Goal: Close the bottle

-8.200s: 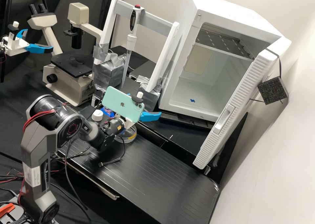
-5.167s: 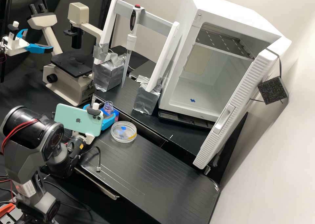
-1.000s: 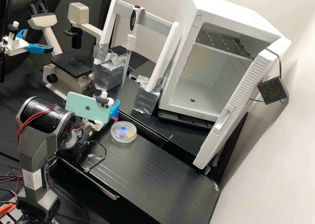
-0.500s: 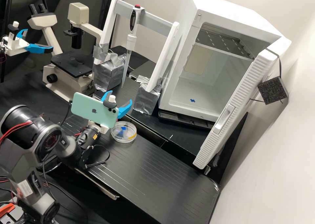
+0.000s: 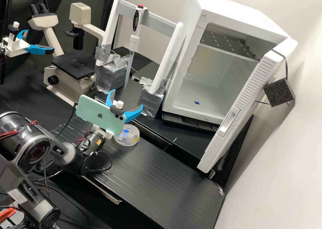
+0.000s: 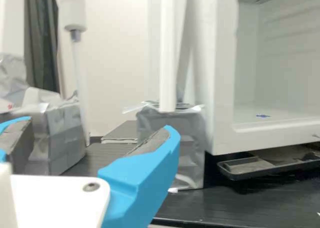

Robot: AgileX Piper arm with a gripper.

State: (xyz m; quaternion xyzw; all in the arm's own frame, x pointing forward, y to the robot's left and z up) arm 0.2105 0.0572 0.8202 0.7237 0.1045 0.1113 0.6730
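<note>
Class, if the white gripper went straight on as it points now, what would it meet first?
The gripper would probably meet the foil-wrapped base of the white frame's right leg, though depth is unclear.

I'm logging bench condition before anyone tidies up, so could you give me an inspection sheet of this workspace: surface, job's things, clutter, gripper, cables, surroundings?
Surface: grooved black board, fine pale lines across it.
Job's things: bottle, cannot tell whether closed.
Clutter: clear petri dish on the board, with blue marks, partly behind the mint-green phone mounted on the arm.
Gripper: gripper open, nothing between its fingers.
Cables: thin black cable looping by the arm's wrist; red wires on the arm.
Surroundings: microscope; pipette upright on a white frame; white cabinet, door open.
</note>
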